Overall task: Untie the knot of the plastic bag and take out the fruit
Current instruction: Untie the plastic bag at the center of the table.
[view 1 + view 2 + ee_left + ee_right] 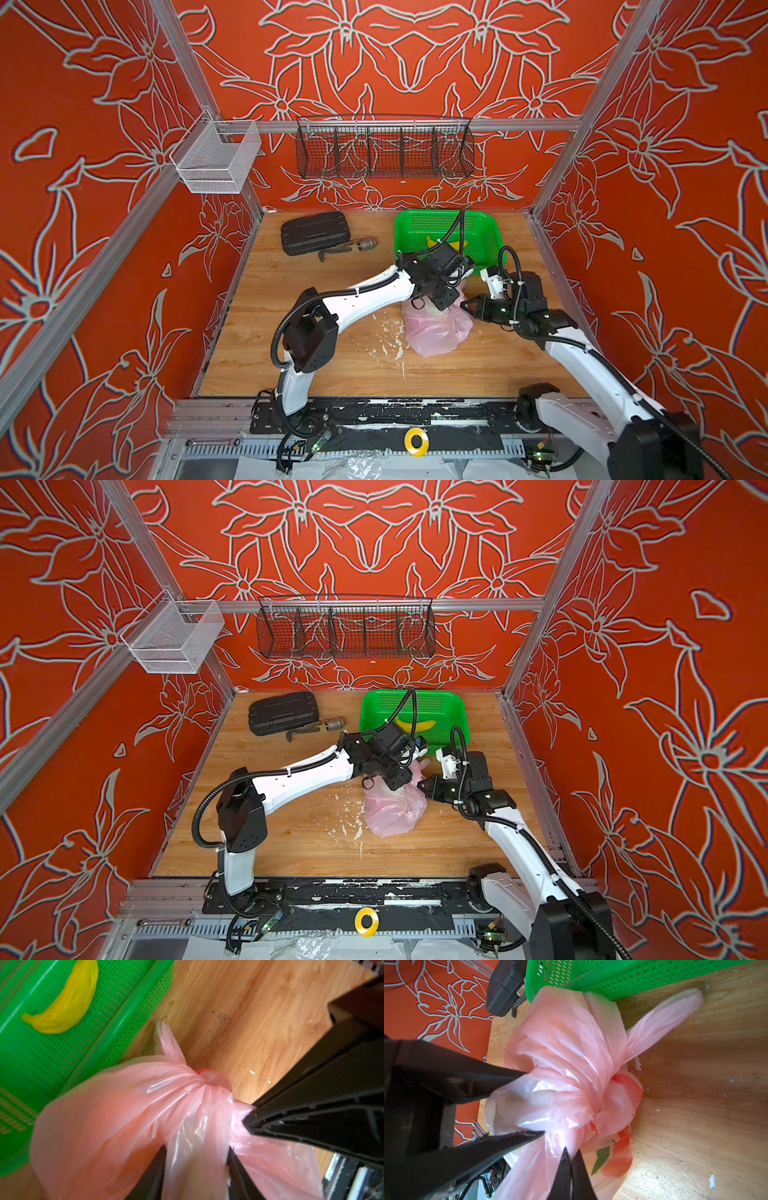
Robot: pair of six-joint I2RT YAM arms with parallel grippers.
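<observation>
The pale pink plastic bag [436, 332] [395, 812] lies bulging on the wooden table, just in front of the green basket. Its knot [209, 1084] [602, 1105] is a tight pink bunch with one loose handle end [664, 1020] sticking out. My left gripper [197, 1148] [441, 302] comes down from above and is open, with bag plastic between its fingers beside the knot. My right gripper [572, 1150] [466, 305] reaches in from the right, shut on a thin strip of plastic at the knot. The fruit is hidden inside the bag.
A green perforated basket [486, 232] [124, 1022] stands behind the bag and holds a yellow banana [415, 725] [64, 1005]. A black case [313, 232] and a metal tool [365, 244] lie at the back left. White flecks dot the table left of the bag.
</observation>
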